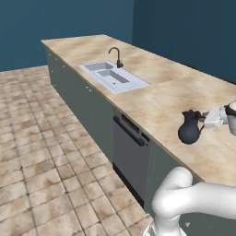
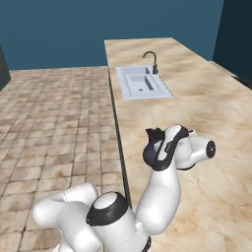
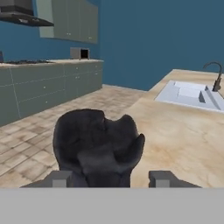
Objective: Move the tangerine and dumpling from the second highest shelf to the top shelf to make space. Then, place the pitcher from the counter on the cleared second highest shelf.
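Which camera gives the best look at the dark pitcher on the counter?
The left base view: the pitcher stands whole on the counter, body and spout clear. The hand view shows it close up, its base cut off. In the right base view the arm covers most of it.

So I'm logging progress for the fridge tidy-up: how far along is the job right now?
Done: cannot be judged here; neither the fridge nor the fruit is in view. In hand: the dark pitcher stands upright on the counter near its front edge, and the tool is at it, a finger on either side of its body; a firm grip isn't clear. Left: lifting it and placing it on the shelf.
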You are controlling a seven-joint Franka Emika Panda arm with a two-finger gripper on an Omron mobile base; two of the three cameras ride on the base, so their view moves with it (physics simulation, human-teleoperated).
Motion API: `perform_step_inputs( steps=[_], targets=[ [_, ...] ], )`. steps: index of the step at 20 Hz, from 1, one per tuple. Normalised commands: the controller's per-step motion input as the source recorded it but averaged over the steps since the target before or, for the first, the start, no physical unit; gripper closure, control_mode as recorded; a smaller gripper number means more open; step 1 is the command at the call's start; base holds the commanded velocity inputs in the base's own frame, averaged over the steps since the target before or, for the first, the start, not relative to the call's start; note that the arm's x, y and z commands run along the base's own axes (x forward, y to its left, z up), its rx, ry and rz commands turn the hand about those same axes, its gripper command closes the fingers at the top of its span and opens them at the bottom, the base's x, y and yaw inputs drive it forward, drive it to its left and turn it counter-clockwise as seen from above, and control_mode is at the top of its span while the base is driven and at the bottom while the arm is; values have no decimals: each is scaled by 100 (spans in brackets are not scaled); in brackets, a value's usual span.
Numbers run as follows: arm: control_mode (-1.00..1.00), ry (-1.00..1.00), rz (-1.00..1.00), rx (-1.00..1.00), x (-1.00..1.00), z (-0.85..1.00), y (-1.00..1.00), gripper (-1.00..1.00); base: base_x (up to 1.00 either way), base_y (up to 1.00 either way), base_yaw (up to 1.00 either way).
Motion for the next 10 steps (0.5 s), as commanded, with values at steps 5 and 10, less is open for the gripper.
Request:
perform_step_inputs(
  steps=[5,10],
  targets=[
    [-100,1,3,0,0,-11,6,100,0,0,0],
    [-100,0,0,0,0,0,0,100,0,0,0]
  ],
)
